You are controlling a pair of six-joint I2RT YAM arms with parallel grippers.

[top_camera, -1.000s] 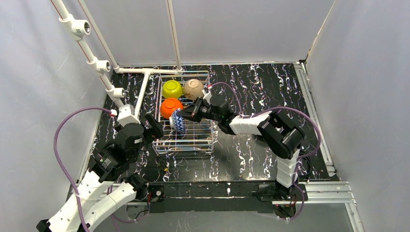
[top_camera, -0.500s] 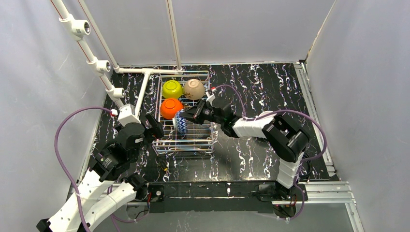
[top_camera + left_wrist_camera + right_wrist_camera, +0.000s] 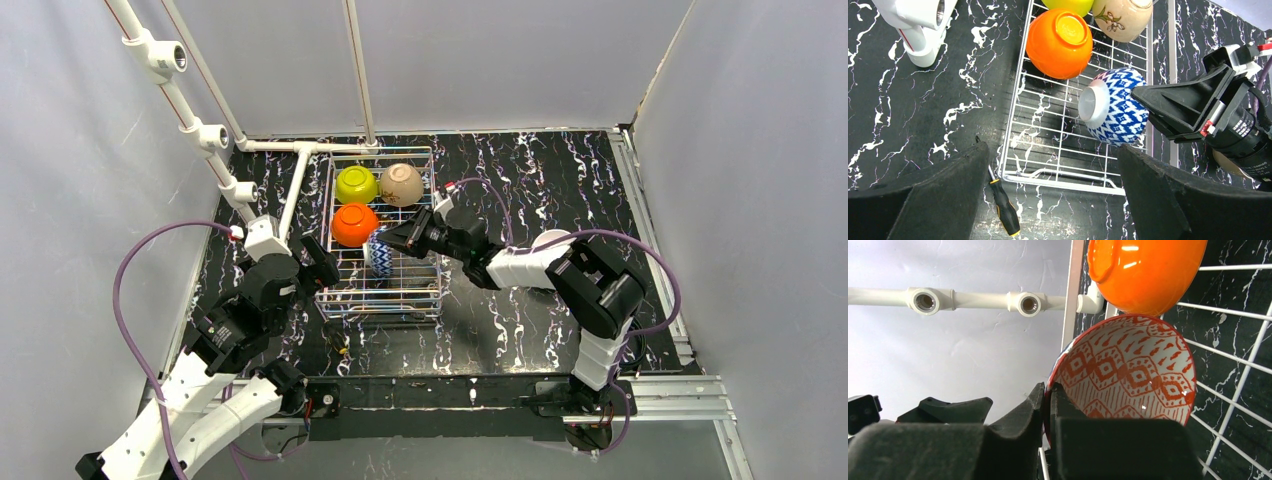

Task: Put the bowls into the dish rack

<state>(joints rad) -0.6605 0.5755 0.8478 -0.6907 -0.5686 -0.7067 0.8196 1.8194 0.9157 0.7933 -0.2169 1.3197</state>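
Note:
The white wire dish rack (image 3: 380, 298) holds a lime-yellow bowl (image 3: 355, 184), a beige bowl (image 3: 401, 184) and an orange bowl (image 3: 354, 224), all upside down. My right gripper (image 3: 393, 243) is shut on the rim of the blue-and-white patterned bowl (image 3: 378, 254) and holds it on its side inside the rack, next to the orange bowl. In the right wrist view the fingers (image 3: 1048, 400) pinch that bowl's wall (image 3: 1128, 375). My left gripper (image 3: 1053, 200) is open and empty over the rack's left edge.
A black-and-yellow screwdriver (image 3: 1005, 212) lies on the black marbled table by the rack's near left corner. A white pipe frame (image 3: 215, 140) runs along the left and back. A pale bowl's edge (image 3: 548, 239) shows behind the right arm.
My right gripper has carried the patterned bowl a little right and lower into the rack, and its arm has swung right. The left arm has not moved.

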